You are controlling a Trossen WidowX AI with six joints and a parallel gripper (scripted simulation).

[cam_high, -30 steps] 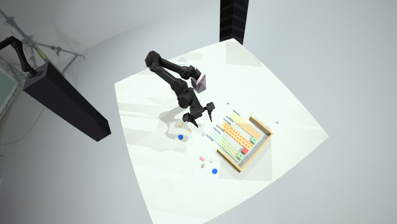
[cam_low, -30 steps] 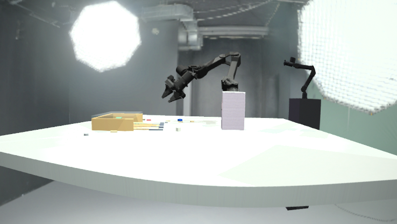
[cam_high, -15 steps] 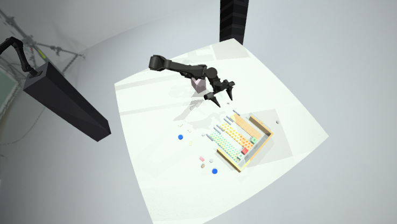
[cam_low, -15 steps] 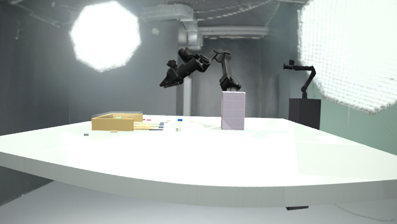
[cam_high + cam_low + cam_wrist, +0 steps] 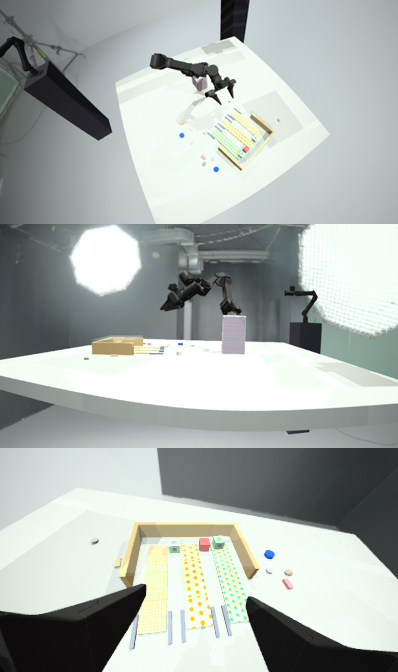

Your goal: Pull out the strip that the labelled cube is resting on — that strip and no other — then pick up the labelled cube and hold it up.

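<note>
Hand (image 5: 227, 101) (image 5: 167, 307) (image 5: 197, 595) spread and unloaded above the white worktop (image 5: 172, 177) (image 5: 208, 385) (image 5: 330, 623) from the top, tilted downward before grey walls in the exterior, and, at the wrist, facing three patterned strips (image 5: 153, 593) (image 5: 194, 583) (image 5: 231, 583) with two green cubes (image 5: 174, 547) (image 5: 218, 542) at their far ends.

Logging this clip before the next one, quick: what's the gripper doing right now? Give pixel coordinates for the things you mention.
Gripper (image 5: 227, 101) (image 5: 162, 309) (image 5: 197, 595): open, nothing between its fingers, raised above the table (image 5: 172, 189) (image 5: 208, 379) (image 5: 345, 558).
</note>
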